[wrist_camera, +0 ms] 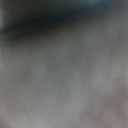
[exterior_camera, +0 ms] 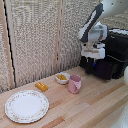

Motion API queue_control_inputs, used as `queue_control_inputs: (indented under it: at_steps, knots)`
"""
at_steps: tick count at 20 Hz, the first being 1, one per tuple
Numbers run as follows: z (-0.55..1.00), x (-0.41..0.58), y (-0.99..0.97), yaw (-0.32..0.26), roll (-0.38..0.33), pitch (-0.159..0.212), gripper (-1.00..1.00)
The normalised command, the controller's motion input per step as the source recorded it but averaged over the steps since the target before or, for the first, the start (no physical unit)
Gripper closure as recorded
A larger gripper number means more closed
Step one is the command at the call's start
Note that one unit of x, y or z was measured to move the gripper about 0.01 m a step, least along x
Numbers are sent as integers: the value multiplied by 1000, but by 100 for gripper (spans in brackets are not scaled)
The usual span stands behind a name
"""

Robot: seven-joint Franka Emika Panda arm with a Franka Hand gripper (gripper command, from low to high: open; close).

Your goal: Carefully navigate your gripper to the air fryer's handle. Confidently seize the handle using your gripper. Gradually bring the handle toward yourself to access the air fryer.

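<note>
- Gripper (exterior_camera: 93,59) is right up at the air fryer (exterior_camera: 114,56) front, so approach looks basically done.
- Can't tell if fingers are closed on anything; wrist view's pure blur.
- Pulling still left.

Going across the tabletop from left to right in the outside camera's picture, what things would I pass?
Plate → small yellow block → little bowl → pink cup → black air fryer, with the robot's tool at its front.

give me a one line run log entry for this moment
phase: at drawer front | gripper by air fryer | handle: hidden | fingers: state unclear | wrist view: blurred | pink cup untouched
</note>
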Motion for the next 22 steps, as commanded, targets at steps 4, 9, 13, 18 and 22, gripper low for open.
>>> queue_control_inputs:
  at_steps: [4,9,13,18,22]
  knots:
    - [-24,-216,883,0,-88,-34,100]
    - [0,-135,949,0,-15,-87,100]
    - [0,-78,963,-11,-6,-63,100]
    - [41,37,347,-18,-63,-1,-100]
    - [576,58,-14,-116,-218,35,-100]
